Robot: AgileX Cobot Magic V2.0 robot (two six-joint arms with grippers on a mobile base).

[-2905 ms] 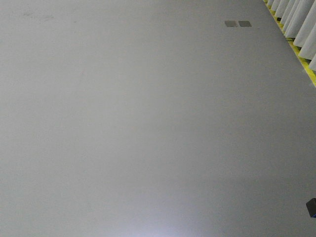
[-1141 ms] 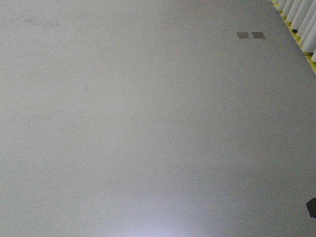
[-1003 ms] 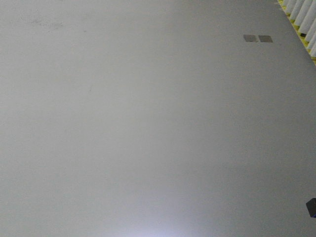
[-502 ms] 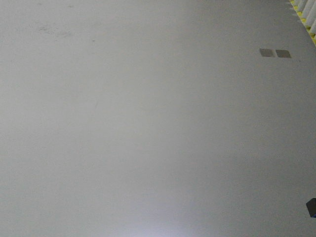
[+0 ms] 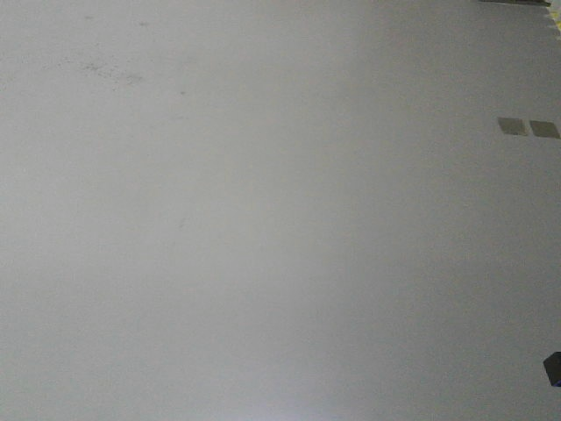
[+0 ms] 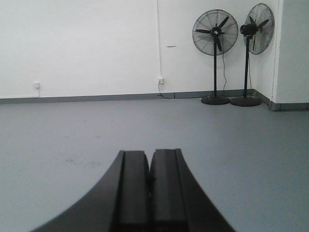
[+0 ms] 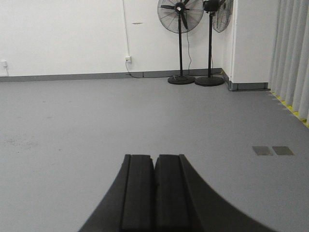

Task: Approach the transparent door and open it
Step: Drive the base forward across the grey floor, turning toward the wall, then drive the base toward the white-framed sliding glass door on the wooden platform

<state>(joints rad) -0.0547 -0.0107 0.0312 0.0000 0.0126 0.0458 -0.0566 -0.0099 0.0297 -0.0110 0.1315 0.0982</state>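
The transparent door is out of view in all three views. My left gripper (image 6: 149,152) points level over bare grey floor, its two dark fingers pressed together with nothing between them. My right gripper (image 7: 155,156) is likewise shut and empty, aimed across the same floor toward the white wall. The front view shows almost only grey floor.
Two black pedestal fans (image 6: 215,53) (image 7: 180,38) stand against the white back wall beside a wall corner (image 7: 232,46). White vertical curtains (image 7: 292,58) and a yellow floor line (image 7: 295,113) run along the right. Two flat grey floor plates (image 5: 528,128) (image 7: 273,151) lie right of centre.
In the front view the two floor plates have slid down and to the right, and the curtains and yellow line have almost left the top right corner; the base is travelling over the floor.
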